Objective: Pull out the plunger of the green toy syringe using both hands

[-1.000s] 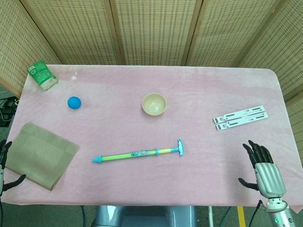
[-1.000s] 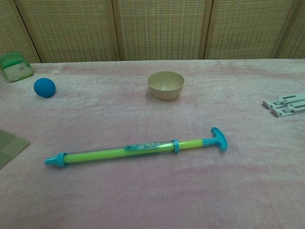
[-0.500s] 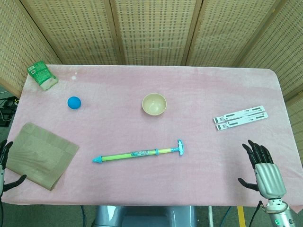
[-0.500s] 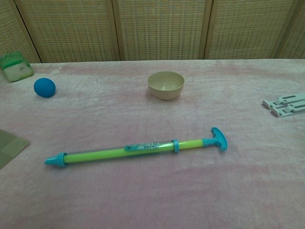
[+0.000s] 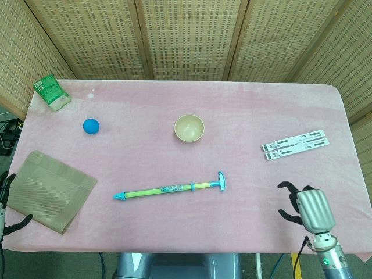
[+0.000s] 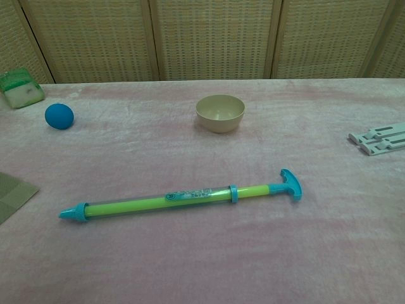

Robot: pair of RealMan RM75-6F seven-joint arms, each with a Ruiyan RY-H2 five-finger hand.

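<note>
in the head view, the green toy syringe (image 5: 168, 189) lies flat on the pink bench (image 5: 244, 116), a little in front of the middle and nearly parallel to the front edge. its blue tip (image 5: 119, 196) points to the left and the t-shaped plunger handle (image 5: 221, 181) is at the right end. nothing touches it. the right hand (image 5: 302, 204) is low at the front right of the bench, well apart from the handle; it holds nothing and its dark fingers (image 5: 288, 187) are bent loosely but apart. the left hand (image 5: 7, 200) shows only a small part at the left border, beside a folded brown cloth (image 5: 49, 189); it seems to hold nothing, with fingers apart. further back are a cream bowl (image 5: 189, 128), a blue ball (image 5: 90, 126), a green packet (image 5: 52, 92) and two white plastic strips (image 5: 295, 144).

in the chest view, no hand appears. the syringe (image 6: 180, 198) crosses the near part of the bench, the handle (image 6: 291, 183) a bit further back than the tip (image 6: 73, 213). a short piece of green rod shows between the blue collar (image 6: 233, 193) and the handle, so the plunger looks almost fully pushed in.

i judge the toy to be light, stiff plastic, smooth and round, so it may roll or slip. i think the left hand should hold the barrel firmly near the collar, and the right hand should hook the t-handle, which gives the best hold for pulling along the axis.
</note>
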